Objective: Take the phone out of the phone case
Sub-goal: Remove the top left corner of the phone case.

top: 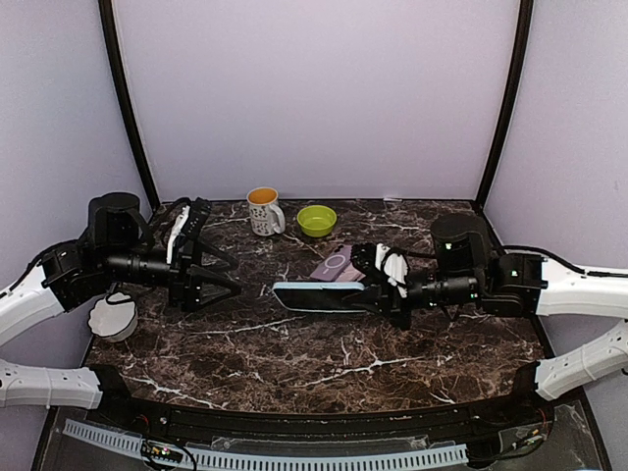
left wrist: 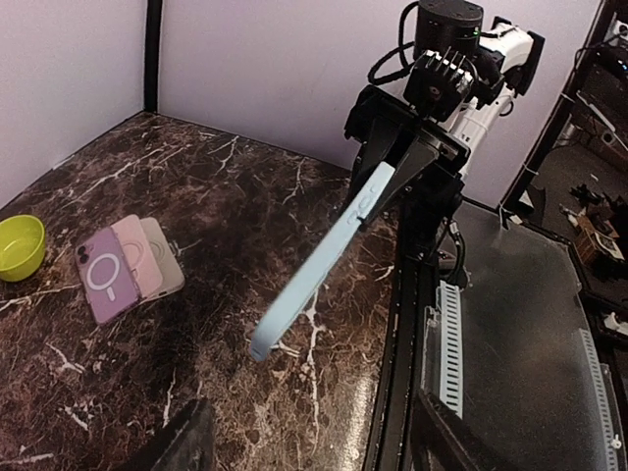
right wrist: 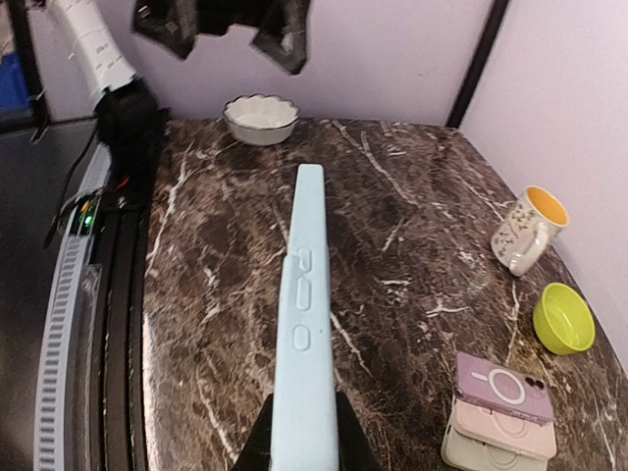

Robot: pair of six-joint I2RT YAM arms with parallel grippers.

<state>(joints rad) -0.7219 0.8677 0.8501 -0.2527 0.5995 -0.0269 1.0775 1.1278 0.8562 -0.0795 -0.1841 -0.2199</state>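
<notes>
Right up against the right wrist lens, the phone case (right wrist: pixel 306 324) fills the middle of the shot, pale blue, turned on edge, with three raised button bumps along its side. Down at the bottom of that view, the right gripper (right wrist: pixel 304 444) is pinching its near end, dark fingers pressed tight on either face. From above you can see the phone (top: pixel 316 297) itself, dark screen framed by the blue rim, sitting inside the case. The whole thing is held out level over the middle of the table (top: pixel 324 358), its free end pointing at the other arm.

Over on that side, the left gripper (top: pixel 232 287) faces the case's free end, fingers spread wide, nothing between them, with a clear gap to the case. Its own camera shows the case slanting through the air, off the dark marble.

Just behind the held case lies a stack of spare cases (top: pixel 336 263), fanned out flat on the table: purple on top, pink under it, beige at the bottom. That purple one carries a white ring with a short bar beneath it, and that is the only marking that reads clearly.

Toward the back wall stand a mug (top: pixel 264 211), white with an orange inside and a speckled print too small to make out, and beside it a green bowl (top: pixel 316 220). On the left edge of the table rests a white scalloped bowl (top: pixel 113 316).
</notes>
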